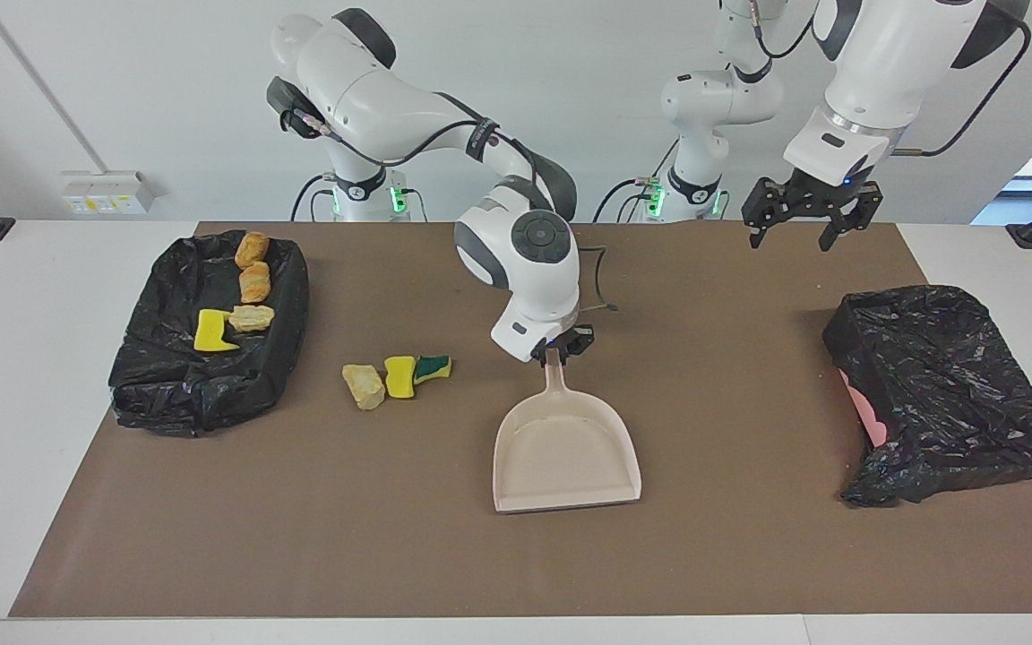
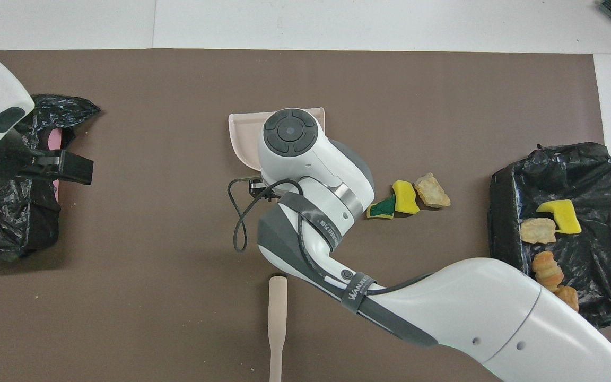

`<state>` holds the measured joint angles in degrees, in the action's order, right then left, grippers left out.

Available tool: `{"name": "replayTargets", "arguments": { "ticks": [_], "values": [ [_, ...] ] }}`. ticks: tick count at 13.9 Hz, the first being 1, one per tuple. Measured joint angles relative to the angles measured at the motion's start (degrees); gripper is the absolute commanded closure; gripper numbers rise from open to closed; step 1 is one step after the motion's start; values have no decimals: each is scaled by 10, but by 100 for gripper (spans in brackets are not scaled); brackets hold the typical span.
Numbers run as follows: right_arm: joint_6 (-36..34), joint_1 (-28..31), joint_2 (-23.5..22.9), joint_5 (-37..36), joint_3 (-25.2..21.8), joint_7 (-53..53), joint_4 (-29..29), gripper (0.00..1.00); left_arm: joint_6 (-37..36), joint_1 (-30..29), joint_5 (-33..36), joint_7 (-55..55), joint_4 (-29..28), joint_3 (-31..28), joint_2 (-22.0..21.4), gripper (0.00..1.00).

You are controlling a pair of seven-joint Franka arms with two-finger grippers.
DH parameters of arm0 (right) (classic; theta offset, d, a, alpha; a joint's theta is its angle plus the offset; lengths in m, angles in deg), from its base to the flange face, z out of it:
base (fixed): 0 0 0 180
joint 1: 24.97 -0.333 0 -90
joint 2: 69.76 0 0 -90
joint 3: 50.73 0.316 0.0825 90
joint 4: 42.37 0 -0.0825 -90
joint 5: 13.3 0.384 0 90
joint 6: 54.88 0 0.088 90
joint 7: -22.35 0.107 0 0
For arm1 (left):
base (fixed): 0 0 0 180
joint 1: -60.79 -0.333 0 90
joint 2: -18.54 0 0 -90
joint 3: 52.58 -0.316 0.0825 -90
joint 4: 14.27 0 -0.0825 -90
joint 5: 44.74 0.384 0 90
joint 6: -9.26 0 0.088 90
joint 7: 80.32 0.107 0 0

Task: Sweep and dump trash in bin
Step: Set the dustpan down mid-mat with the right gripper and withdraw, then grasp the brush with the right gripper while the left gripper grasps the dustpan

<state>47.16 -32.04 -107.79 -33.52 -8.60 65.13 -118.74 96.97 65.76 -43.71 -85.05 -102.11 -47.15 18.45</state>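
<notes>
A brown table (image 1: pixel 749 555) seen from across and from above, with two white robot arms. The right gripper (image 1: pixel 556 351) sits low at the tip of a beige dustpan's (image 1: pixel 565 452) handle; whether its fingers grip or have let go of the handle cannot be told. The pan lies flat on the table, its wide mouth pointing away from the robots, probably set there so scraps can be pushed into it.

Beside the right gripper, toward the right arm's end of the table, three scraps lie loose in a touching row: a green sponge piece (image 1: pixel 434 366), a yellow sponge piece (image 1: pixel 400 376) and a beige chunk (image 1: pixel 363 386). Farther that way stands a bin lined with a black bag (image 1: pixel 167 394), already holding four scraps (image 1: pixel 252 316), so the job looks partly done.

The left gripper (image 1: pixel 806 235) hangs in the air with fingers spread, empty, waiting over the table edge at its own end, above a second black-bagged bin (image 1: pixel 946 385). A beige stick-like handle (image 2: pixel 277 313) lies on the table below the right arm.
</notes>
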Motion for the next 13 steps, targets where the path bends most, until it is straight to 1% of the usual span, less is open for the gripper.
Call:
{"name": "replayTargets", "arguments": {
  "ticks": [1, 3, 4, 6, 8, 10, 13],
  "values": [
    [-16, 14, 24, 8, 25, 0, -18, 0, -3, 0, 0, 0, 0, -1, 0, 0],
    [-42, 55, 83, 36, 83, 7, -78, 0, -11, 0, 0, 0, 0, -1, 0, 0],
    [-55, 71, 114, 59, 105, 11, -108, 0, -12, 0, 0, 0, 0, -1, -1, 0],
    [-63, 80, 168, 102, 124, 27, -160, 0, -13, 0, 0, 0, 0, -1, -2, 0],
    [-54, 79, 213, 159, 135, 38, -216, 0, -13, 0, 0, 0, 0, -1, -3, 0],
    [-16, 77, 263, 219, 139, 40, -285, 0, -13, 0, 0, 0, 0, -2, -3, 0],
    [100, 49, 325, 282, 141, 40, -407, 0, -13, 0, 0, 0, 0, -2, -3, 0]
  ]
}}
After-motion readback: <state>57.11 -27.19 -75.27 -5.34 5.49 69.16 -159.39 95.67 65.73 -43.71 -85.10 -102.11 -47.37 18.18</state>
